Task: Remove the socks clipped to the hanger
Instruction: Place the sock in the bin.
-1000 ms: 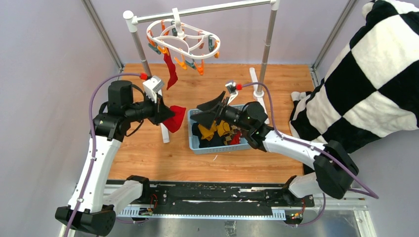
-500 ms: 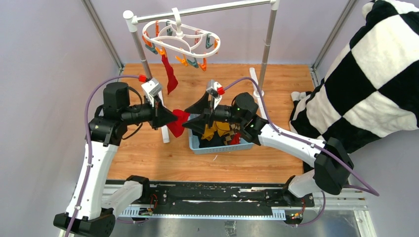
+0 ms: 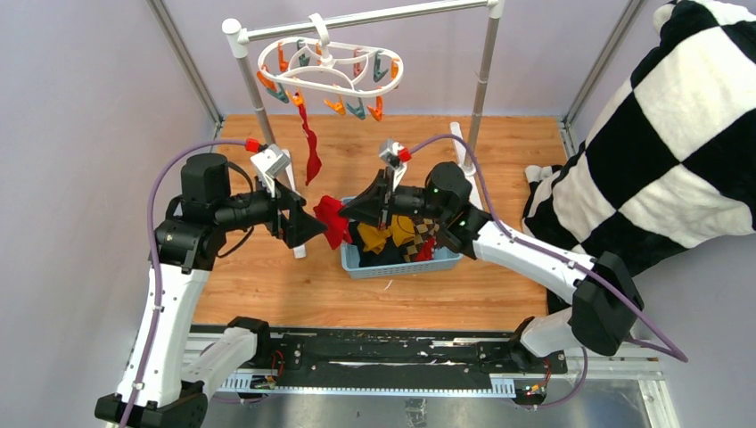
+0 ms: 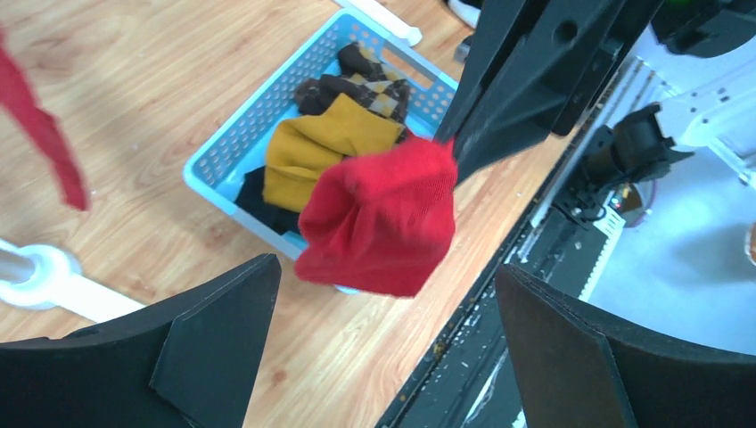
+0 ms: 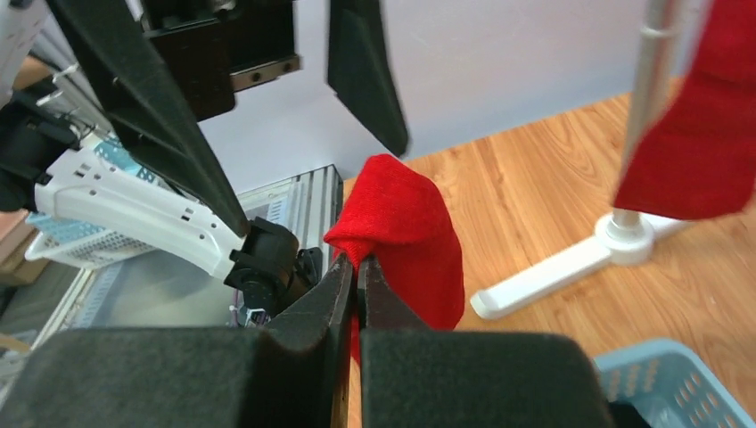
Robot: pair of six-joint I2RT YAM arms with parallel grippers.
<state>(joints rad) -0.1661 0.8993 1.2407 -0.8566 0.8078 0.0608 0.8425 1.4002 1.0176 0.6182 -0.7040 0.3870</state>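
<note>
Pinching red sock: right gripper, clenched; left gripper spread (empty); basket below the fingers holds mustard sock, argyle sock, dark sock.

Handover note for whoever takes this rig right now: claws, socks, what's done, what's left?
Left claw: open, fingers either side of the held red sock, not gripping.
Right claw: shut on it, in the air near the blue basket.
Done: mustard sock, argyle sock and dark sock lie in the basket.
Left: drop the held sock in; unclip the hanging red sock from the hanger.
</note>
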